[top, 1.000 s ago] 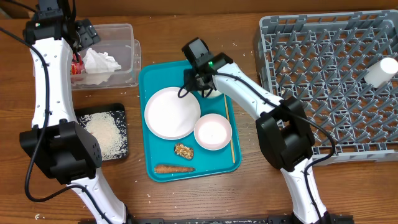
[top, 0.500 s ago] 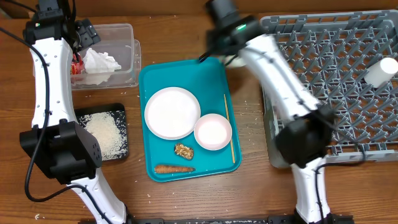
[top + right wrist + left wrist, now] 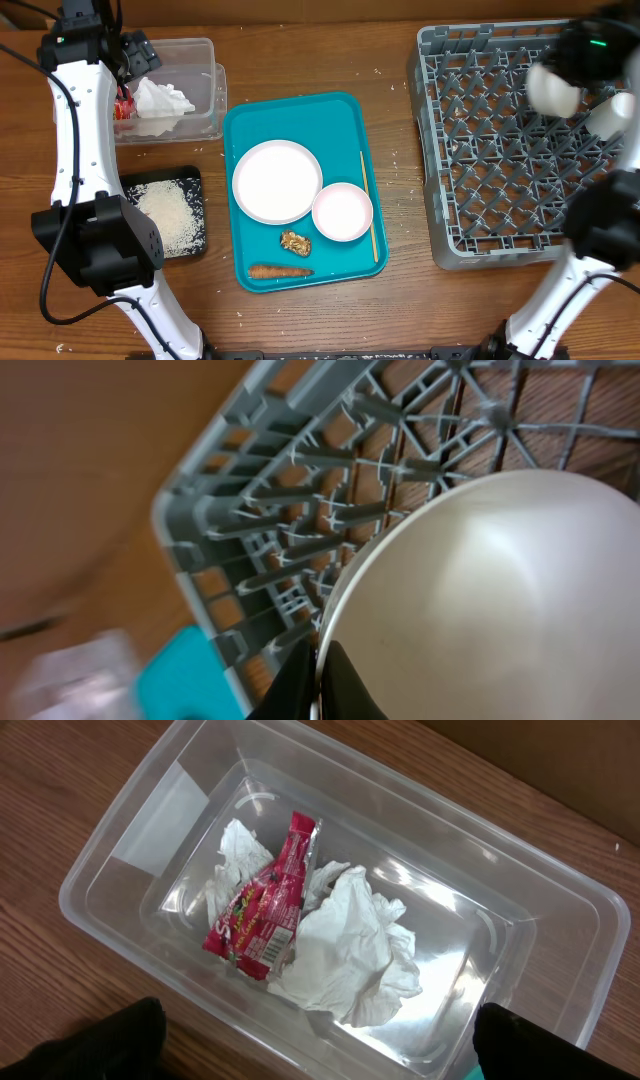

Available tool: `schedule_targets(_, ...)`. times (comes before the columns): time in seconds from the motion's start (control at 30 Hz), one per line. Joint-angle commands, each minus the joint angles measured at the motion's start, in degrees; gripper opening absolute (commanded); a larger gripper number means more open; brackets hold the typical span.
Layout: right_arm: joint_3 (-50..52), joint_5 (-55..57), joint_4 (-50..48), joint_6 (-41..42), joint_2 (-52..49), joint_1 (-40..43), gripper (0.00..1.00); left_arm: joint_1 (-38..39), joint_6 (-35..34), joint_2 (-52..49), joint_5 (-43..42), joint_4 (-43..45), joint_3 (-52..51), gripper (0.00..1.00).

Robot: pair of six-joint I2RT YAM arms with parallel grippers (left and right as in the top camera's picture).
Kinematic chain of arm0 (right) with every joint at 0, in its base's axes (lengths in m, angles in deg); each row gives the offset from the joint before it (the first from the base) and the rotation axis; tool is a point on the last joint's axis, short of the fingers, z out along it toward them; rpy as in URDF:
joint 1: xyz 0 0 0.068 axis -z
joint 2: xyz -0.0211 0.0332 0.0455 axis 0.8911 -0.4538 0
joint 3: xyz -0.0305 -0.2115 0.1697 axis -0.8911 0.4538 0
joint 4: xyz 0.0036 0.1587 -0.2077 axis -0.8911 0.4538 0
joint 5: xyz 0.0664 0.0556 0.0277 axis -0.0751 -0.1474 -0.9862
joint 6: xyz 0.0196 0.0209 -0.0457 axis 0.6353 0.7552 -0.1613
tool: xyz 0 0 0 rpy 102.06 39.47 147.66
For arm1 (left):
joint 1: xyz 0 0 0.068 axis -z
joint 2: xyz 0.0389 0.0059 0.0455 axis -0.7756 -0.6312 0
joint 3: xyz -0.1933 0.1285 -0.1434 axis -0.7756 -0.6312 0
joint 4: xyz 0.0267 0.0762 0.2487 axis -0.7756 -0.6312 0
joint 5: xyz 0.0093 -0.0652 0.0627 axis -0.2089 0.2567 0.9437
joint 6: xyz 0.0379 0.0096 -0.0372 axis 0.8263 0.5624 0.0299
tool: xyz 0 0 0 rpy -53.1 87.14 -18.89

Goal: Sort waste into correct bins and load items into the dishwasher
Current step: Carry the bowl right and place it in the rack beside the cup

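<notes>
Small white dish (image 3: 480,590) (a cup or a little bowl, the blur makes it hard to say) hangs over the upper right part of the grey rack (image 3: 500,200). Its rim is pinched between the clenched fingers of the right gripper (image 3: 318,680). Just to its right in the overhead view, a white cup (image 3: 612,112) lies in the rack near the right edge of the frame.

At the upper left, the left gripper (image 3: 318,1045) hangs above the clear tub (image 3: 150,850) with its jaws spread wide, holding nothing. In the tub lie a crumpled napkin (image 3: 350,950) and a red wrapper (image 3: 262,905), the wrapper resting partly on the napkin. Below the tub in the overhead view, the black tray (image 3: 195,178) holds a spread of rice (image 3: 165,215).

In the middle, the teal tray (image 3: 235,130) carries a plate (image 3: 277,181), with a shallow bowl (image 3: 342,212) just beside the plate's lower right edge. A brown lump (image 3: 296,241) sits below them, a carrot (image 3: 280,270) lies near the tray's bottom edge, and a thin stick (image 3: 370,205) runs along its right side.
</notes>
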Motion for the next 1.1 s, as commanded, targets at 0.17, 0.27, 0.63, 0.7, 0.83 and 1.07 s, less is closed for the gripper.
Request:
schedule_targets(0.17, 8.6, -32.5, 2.4, -14.8, 1.7, 14.1, 0.04, 0.2, -1.2, 0.0, 0.6, 0.1, -0.1, 1.00)
schedule_targets(0.27, 13.8, -43.1, 2.7, -20.7, 1.7, 14.7, 0.04, 0.2, -1.2, 0.0, 0.6, 0.1, -0.1, 1.00)
schedule_targets(0.63, 21.0, -48.4, -6.1, -23.5, 1.7, 14.4, 0.04, 0.2, -1.2, 0.0, 0.6, 0.1, -0.1, 1.00)
schedule_targets(0.7, 21.0, -46.6, -7.5, -23.0, 1.7, 14.4, 0.04, 0.2, -1.2, 0.0, 0.6, 0.1, -0.1, 1.00)
schedule_targets(0.83, 21.0, -38.7, -11.5, -17.7, 1.7, 14.5, 0.09, 0.2, -1.2, 0.0, 0.6, 0.1, -0.1, 1.00)
schedule_targets(1.07, 21.0, -35.6, -17.8, -9.9, 1.7, 14.6, 0.10, 0.2, -1.2, 0.0, 0.6, 0.1, -0.1, 1.00)
